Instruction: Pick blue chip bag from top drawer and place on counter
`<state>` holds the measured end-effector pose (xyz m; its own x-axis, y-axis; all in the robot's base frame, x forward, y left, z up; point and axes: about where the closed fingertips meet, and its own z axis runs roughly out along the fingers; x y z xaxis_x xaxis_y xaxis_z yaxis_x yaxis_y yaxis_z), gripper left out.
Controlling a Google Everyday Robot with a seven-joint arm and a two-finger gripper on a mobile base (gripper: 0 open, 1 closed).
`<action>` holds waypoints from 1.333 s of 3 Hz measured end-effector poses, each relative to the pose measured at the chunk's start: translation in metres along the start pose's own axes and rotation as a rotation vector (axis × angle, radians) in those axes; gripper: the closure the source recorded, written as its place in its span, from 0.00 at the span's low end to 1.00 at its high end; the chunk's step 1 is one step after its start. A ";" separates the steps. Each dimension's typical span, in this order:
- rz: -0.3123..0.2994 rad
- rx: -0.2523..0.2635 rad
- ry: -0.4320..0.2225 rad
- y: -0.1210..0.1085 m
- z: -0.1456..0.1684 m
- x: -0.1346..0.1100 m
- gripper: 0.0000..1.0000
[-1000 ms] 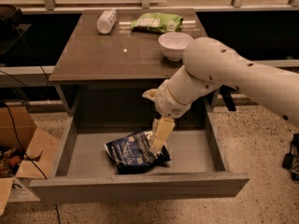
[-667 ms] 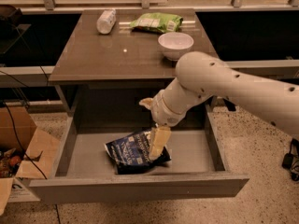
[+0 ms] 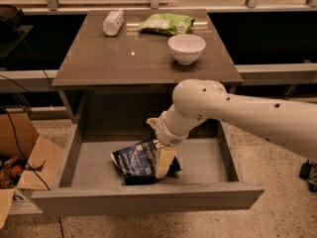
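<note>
Dipping lower, the gripper (image 3: 165, 162) meets the unmoved blue chip bag (image 3: 132, 161) by the drawer (image 3: 148, 200) front edge; whether it is gripping, I cannot tell.

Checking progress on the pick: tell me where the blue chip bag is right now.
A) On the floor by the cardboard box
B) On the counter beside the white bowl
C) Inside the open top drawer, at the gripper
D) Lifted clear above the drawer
C: the blue chip bag lies on the bottom of the open top drawer, with the gripper down on it; the counter carries no blue bag.
</note>
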<state>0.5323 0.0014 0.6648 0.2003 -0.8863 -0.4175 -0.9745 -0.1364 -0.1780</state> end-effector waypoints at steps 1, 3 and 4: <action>0.037 -0.008 0.041 -0.001 0.028 0.024 0.00; 0.097 -0.024 0.086 -0.010 0.047 0.048 0.18; 0.101 -0.003 0.068 -0.019 0.036 0.043 0.42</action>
<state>0.5637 -0.0183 0.6177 0.0940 -0.9236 -0.3717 -0.9898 -0.0464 -0.1350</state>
